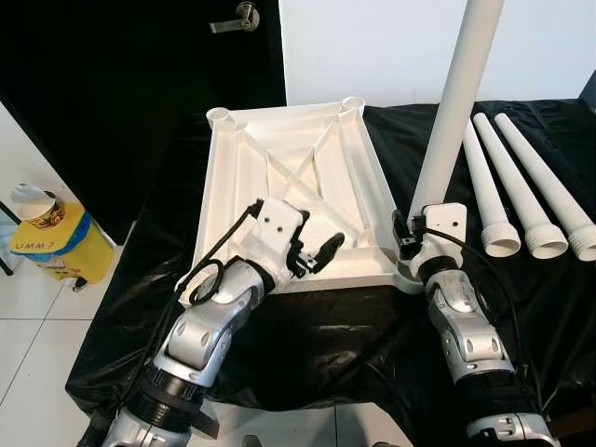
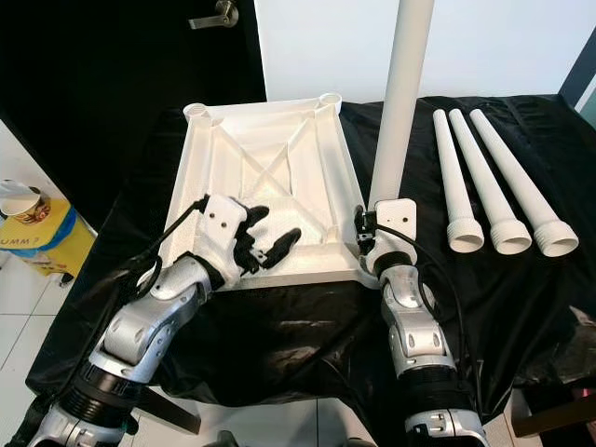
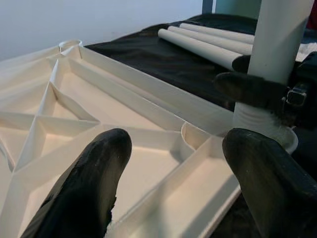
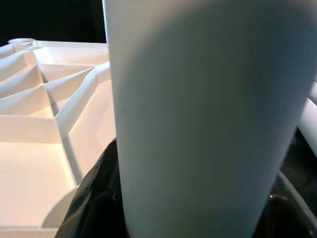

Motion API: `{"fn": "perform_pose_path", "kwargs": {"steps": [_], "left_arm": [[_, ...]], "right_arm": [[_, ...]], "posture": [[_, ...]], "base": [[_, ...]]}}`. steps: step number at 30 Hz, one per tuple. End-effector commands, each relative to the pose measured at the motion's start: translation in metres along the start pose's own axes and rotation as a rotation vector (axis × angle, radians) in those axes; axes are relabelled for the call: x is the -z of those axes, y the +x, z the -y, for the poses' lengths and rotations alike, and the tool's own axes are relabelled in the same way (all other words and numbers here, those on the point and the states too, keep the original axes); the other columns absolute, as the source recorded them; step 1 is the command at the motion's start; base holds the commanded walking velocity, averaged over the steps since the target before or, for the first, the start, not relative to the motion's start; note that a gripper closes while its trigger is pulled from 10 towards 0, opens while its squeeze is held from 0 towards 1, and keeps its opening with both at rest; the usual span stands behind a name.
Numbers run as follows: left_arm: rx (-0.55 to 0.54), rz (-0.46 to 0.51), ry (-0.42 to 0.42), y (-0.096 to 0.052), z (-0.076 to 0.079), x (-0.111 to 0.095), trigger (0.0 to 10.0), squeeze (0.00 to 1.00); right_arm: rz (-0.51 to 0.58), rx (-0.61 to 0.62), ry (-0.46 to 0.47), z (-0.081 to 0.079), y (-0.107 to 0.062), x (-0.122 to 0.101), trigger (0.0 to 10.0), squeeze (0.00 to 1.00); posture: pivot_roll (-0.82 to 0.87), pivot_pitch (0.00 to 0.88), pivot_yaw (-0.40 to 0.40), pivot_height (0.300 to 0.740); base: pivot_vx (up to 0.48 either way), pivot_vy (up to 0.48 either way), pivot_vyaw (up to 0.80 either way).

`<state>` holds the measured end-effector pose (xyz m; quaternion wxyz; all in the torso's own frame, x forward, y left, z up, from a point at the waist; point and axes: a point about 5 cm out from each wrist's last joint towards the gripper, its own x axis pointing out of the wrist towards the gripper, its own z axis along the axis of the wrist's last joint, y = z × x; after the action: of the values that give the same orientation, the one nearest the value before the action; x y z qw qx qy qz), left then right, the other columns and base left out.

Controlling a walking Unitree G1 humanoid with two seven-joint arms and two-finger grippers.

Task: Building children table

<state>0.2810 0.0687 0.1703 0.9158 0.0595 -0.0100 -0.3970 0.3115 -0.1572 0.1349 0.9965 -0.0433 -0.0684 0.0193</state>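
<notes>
A thick, smooth white plastic tube leg (image 4: 198, 119) stands upright right in front of the right claw, so close it blocks most of the sight. A black rubbery finger (image 4: 94, 198) presses against its base on one side. Beyond that finger lies the white ribbed plastic tabletop (image 4: 44, 124), underside up, its raised ribs crossing diagonally between shallow compartments.
</notes>
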Motion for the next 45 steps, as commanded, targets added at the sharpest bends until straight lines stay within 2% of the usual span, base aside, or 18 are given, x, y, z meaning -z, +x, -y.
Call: {"fn": "perform_pose_path", "kwargs": {"steps": [1, 19, 32, 45], "left_arm": [[0.177, -0.016, 0.008, -0.003, 0.012, 0.001, 10.0, 0.00], [0.175, -0.025, 0.016, -0.004, 0.013, 0.002, 10.0, 0.00], [0.178, -0.024, 0.023, -0.003, 0.013, 0.001, 10.0, 0.00], [0.185, -0.025, 0.027, -0.003, 0.014, 0.001, 10.0, 0.00]], "right_arm": [[-0.038, -0.012, -0.011, -0.001, -0.008, 0.011, 10.0, 0.00], [-0.051, -0.005, -0.028, 0.006, -0.022, 0.023, 10.0, 0.00], [-0.008, -0.132, -0.040, -0.009, -0.033, 0.030, 10.0, 0.00], [-0.008, -0.196, -0.030, -0.013, -0.038, 0.039, 10.0, 0.00]], "posture": [[0.00, 0.056, 0.038, 0.740], [-0.01, 0.051, 0.042, 0.740], [-0.01, 0.034, 0.047, 0.740], [-0.01, 0.028, 0.053, 0.740]], "base": [[0.000, 0.000, 0.00], [0.000, 0.000, 0.00], [0.000, 0.000, 0.00], [0.000, 0.000, 0.00]]}}
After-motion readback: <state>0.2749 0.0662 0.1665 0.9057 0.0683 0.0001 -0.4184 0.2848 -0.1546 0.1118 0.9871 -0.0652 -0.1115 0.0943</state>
